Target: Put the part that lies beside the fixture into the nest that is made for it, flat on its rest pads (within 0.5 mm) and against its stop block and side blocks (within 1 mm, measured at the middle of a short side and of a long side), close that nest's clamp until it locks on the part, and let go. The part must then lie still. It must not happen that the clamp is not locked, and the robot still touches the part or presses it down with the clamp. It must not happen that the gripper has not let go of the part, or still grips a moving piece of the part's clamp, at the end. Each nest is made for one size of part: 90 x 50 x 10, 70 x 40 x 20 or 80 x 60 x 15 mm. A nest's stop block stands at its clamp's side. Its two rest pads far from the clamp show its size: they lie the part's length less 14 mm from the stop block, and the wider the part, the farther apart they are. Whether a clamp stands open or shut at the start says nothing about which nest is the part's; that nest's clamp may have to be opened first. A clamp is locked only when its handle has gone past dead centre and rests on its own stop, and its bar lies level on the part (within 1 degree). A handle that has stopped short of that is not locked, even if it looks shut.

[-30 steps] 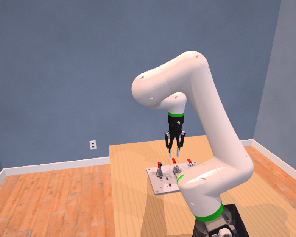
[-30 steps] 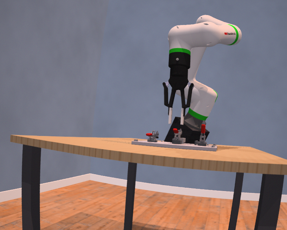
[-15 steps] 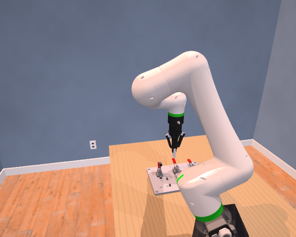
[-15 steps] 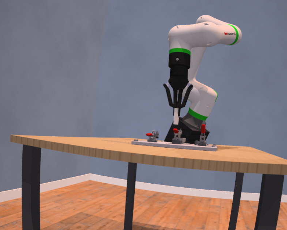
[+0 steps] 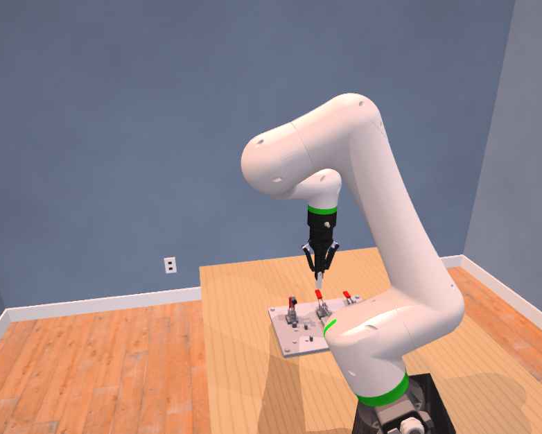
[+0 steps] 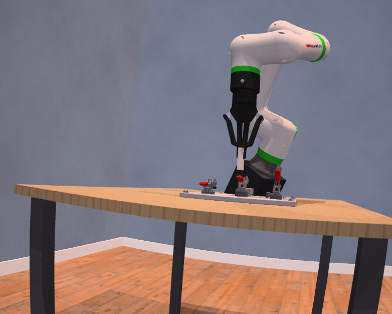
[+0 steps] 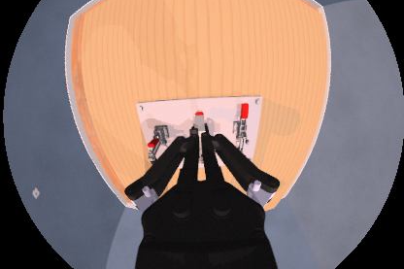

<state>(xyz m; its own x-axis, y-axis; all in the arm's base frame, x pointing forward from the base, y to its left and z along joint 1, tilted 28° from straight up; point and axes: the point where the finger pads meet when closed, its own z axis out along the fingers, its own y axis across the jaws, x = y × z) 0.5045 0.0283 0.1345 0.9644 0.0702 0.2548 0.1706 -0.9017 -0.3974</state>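
My gripper (image 5: 319,280) is shut with nothing between the fingers. It hangs straight down a short way above the middle clamp (image 5: 319,301) of the grey fixture plate (image 5: 301,329). It also shows in the exterior view (image 6: 239,163) and in the wrist view (image 7: 198,139). The plate carries three clamps with red handles. The middle clamp's handle (image 6: 239,178) is tilted. The clamp (image 6: 279,189) at one end has its handle upright. The clamp (image 6: 210,184) at the other end has its handle lying flat. I cannot make out the part; my arm hides part of the plate.
The plate lies on a wooden table (image 6: 189,206), close to my arm's black base (image 5: 402,410). Small pads and blocks (image 5: 308,337) stand up from the plate.
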